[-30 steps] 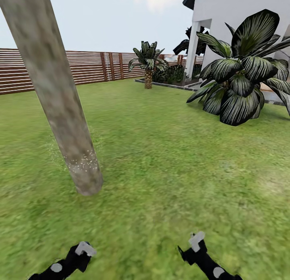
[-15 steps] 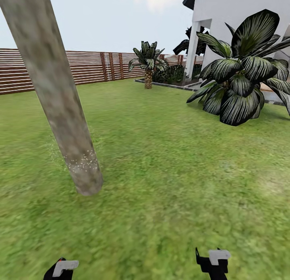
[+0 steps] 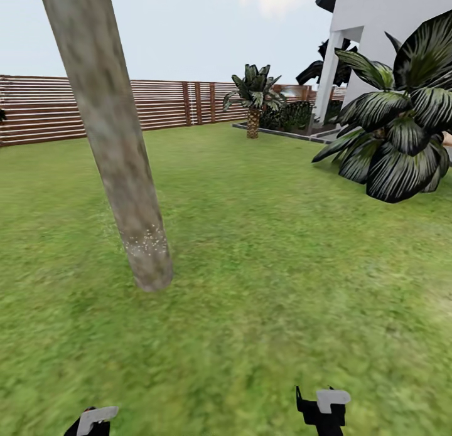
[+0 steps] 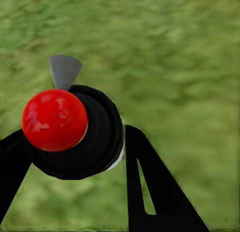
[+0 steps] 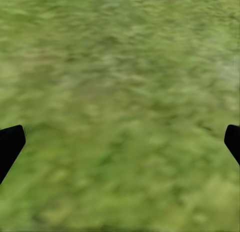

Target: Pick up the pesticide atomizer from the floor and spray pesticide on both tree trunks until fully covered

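Grass [image 5: 120,91] between spread end-effector fingertips [image 5: 10,142]

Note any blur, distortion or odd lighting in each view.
Head view: flat shadowless light, tree trunk leaning from wide-angle distortion, near grass smeared. Left wrist view: red-capped atomizer fairly sharp with a small highlight, lawn behind blurred. Right wrist view: grass uniformly soft, finger edges dark.

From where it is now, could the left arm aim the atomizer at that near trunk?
Probably yes: the left gripper grips the atomizer, and bare grass separates it from the tree trunk, with nothing between them.
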Controlling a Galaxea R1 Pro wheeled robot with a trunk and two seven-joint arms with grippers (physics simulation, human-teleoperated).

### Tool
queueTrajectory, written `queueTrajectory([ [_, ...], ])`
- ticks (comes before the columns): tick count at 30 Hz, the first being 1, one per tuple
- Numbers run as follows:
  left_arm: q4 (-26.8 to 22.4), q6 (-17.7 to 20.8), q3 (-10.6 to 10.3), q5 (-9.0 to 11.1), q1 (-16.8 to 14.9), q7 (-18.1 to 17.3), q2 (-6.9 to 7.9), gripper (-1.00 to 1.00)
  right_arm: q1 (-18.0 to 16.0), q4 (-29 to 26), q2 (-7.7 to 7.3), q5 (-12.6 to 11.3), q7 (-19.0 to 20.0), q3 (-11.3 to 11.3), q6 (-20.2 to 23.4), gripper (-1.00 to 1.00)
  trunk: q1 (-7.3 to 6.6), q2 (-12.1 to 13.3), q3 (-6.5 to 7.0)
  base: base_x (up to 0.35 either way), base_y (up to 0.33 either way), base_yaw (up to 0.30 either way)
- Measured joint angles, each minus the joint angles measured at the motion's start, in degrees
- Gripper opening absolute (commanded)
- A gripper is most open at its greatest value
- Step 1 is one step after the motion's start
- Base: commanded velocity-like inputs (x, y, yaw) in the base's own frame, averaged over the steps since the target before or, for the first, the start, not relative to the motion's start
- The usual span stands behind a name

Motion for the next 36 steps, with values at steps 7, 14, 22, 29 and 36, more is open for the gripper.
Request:
queueTrajectory([
  [7,3.79,0.36,-0.13,1.10,2.12,-0.15,-0.88,-1.00,0.00,0.05,0.01,0.04,0.01,0.03,0.05,1.00,-0.01,0.00,-0.01,-0.006,-0.011,0.279],
  [14,6.35,1.06,-0.19,1.01,4.27,-0.58,-1.71,-1.00,0.26,0.06,0.01,0.08,0.03,0.04,0.06,1.00,-0.01,0.00,0.00,0.000,0.000,0.279],
  [22,6.38,1.00,-0.31,0.97,7.22,-0.60,-1.95,-1.00,0.44,0.06,0.02,0.09,0.09,0.04,0.05,1.00,-0.01,0.00,0.00,0.000,0.000,0.279],
  [29,6.38,1.05,-0.32,0.99,7.29,-0.60,-1.96,-1.00,0.44,0.04,0.04,0.09,0.09,0.04,0.06,1.00,-0.01,0.00,0.00,0.000,0.000,0.279],
  [36,6.39,1.05,-0.32,0.99,7.29,-0.60,-1.96,-1.00,0.48,0.06,0.04,0.09,0.10,0.03,0.05,1.00,-0.01,0.00,0.00,0.000,0.000,0.279],
])
